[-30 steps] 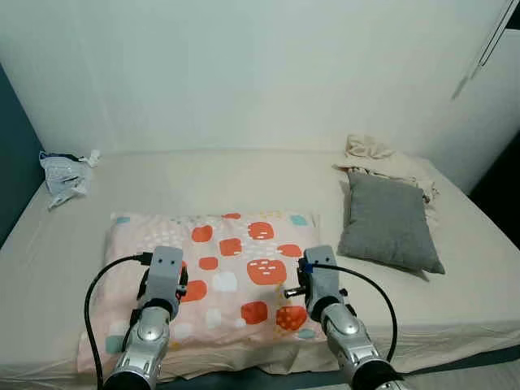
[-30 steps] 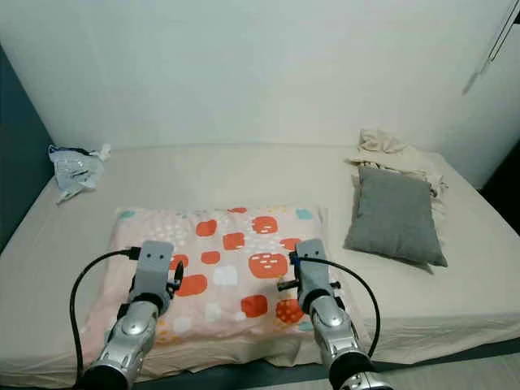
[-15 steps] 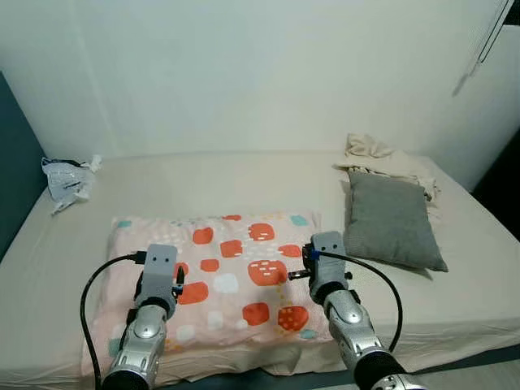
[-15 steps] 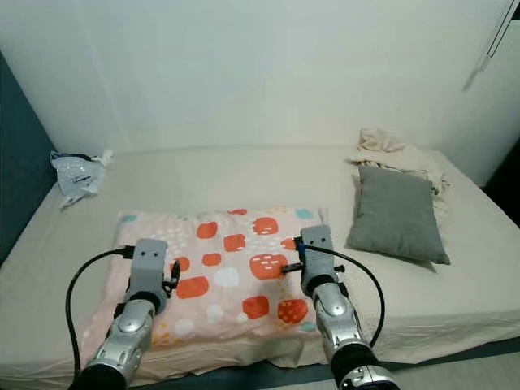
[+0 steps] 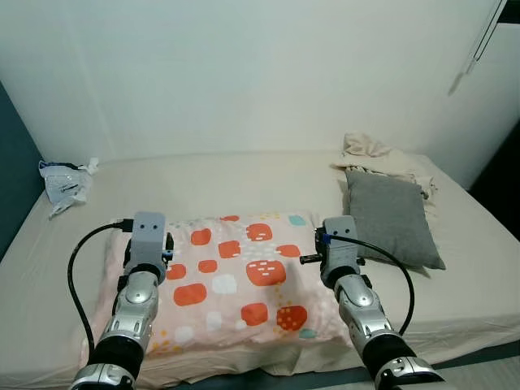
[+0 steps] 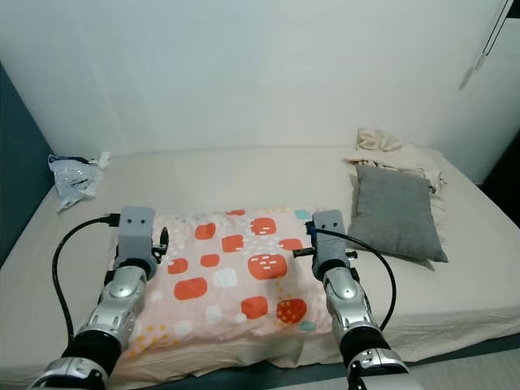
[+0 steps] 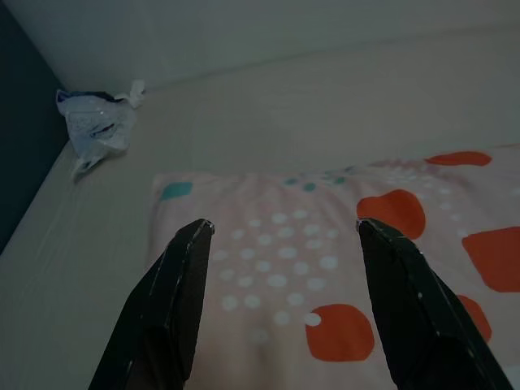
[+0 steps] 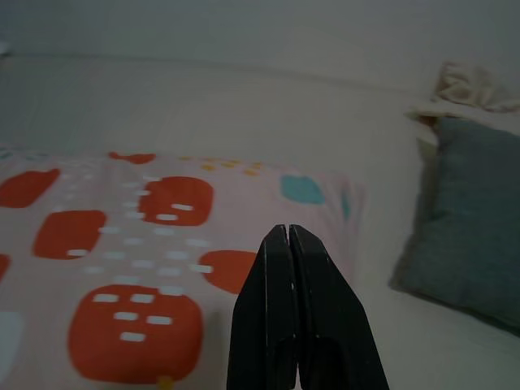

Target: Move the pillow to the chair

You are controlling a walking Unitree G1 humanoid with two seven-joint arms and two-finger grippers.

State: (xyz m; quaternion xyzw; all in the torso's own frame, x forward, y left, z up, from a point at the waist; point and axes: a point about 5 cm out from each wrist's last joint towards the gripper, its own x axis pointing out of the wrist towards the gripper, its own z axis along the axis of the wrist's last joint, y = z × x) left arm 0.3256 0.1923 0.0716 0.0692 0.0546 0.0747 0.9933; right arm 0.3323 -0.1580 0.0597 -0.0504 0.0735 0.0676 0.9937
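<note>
The pink pillow with orange and white patches (image 5: 231,280) lies flat on my beige bed (image 5: 244,183). My left gripper (image 7: 280,231) hovers over its left end, fingers spread; my right gripper (image 8: 288,244), fingers pressed together, hovers near its right end beside a grey cushion (image 5: 390,218).

Pillow (image 5: 231,280): rectangular, pale pink cover printed with orange-red blocks, white dots and a few teal patches. Lies flat on the bed near its front edge, long side across.
</note>
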